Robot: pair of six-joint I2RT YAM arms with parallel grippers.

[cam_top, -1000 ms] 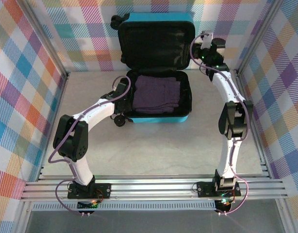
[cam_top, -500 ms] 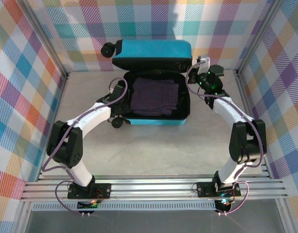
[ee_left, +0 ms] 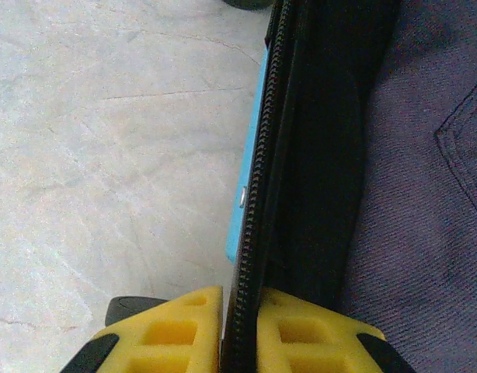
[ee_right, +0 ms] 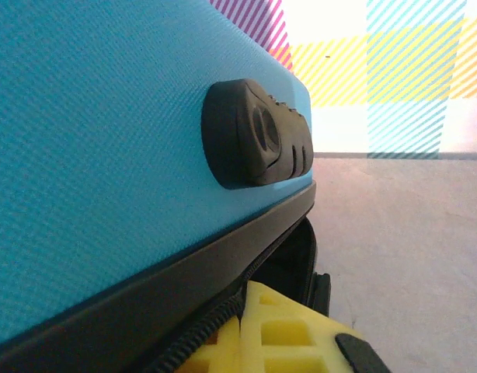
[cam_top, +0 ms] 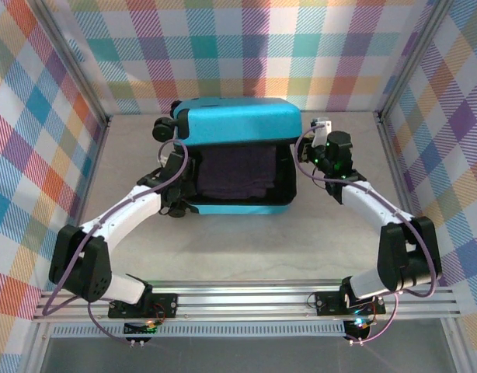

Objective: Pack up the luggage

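The luggage (cam_top: 235, 128) sits toward the back middle of the tabletop (cam_top: 223, 249), and the big change is the lid. A second ago it stood straight up with the black lining showing, half a second ago it was about halfway, and now the turquoise shell is tipped well down over the base with only a gap left at the front. Through that gap you can still see the folded grey-purple garment (cam_top: 238, 171) lying inside. The whole case has also slid a bit toward the arms and to the left compared with before, and its wheels (cam_top: 162, 128) stick out at the back left corner. The left claw (ee_left: 240, 326) has shifted along with the case, still closed on the left rim of the base, with the black zipper band running right between its yellow pads and the garment just to the right of it in the left wrist view. The right arm has come down with the lid and now sits much lower and more folded. The right claw (ee_right: 240, 338) is closed, pads together, tucked just under the lid's black edge by a black plastic bump (ee_right: 258, 144) on the shell. I honestly can't tell if it's pinching anything.
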